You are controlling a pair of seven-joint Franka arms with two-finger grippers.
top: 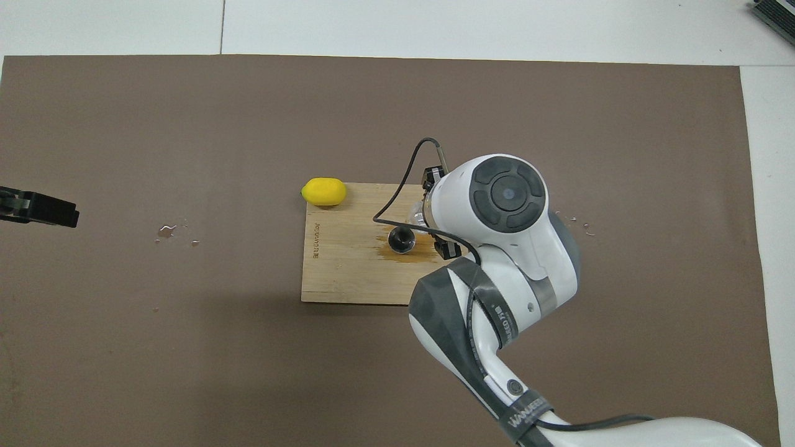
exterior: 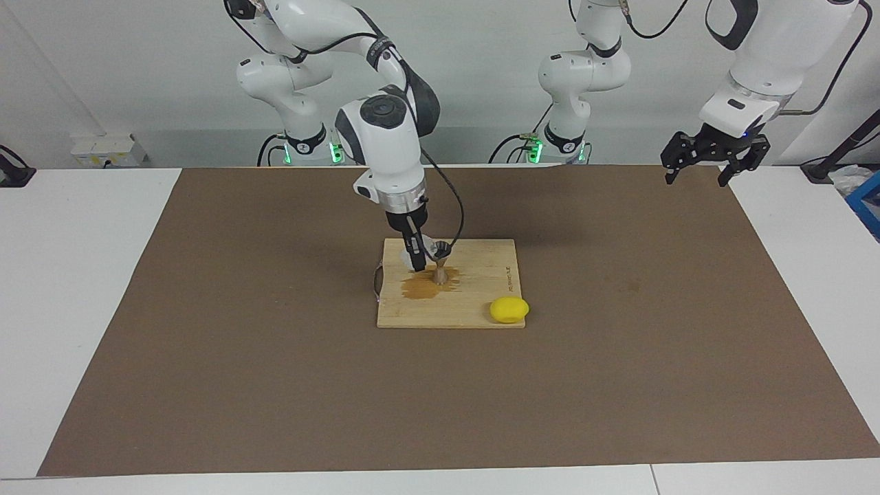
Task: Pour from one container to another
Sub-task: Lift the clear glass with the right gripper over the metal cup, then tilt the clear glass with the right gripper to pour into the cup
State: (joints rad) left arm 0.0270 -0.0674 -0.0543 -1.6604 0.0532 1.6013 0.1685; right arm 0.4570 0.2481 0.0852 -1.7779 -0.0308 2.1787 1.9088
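Observation:
A small metal jigger stands upright on a wooden cutting board, in a brown wet patch. My right gripper hangs over the board right beside the jigger, shut on the clear cup. The cup sits at the height of the jigger's rim and close against it. In the overhead view the right wrist hides most of the cup and the gripper. My left gripper waits open in the air over the left arm's end of the mat.
A yellow lemon lies at the board's corner farthest from the robots, toward the left arm's end. Water drops dot the brown mat. A thin wire handle sticks out of the board's edge toward the right arm's end.

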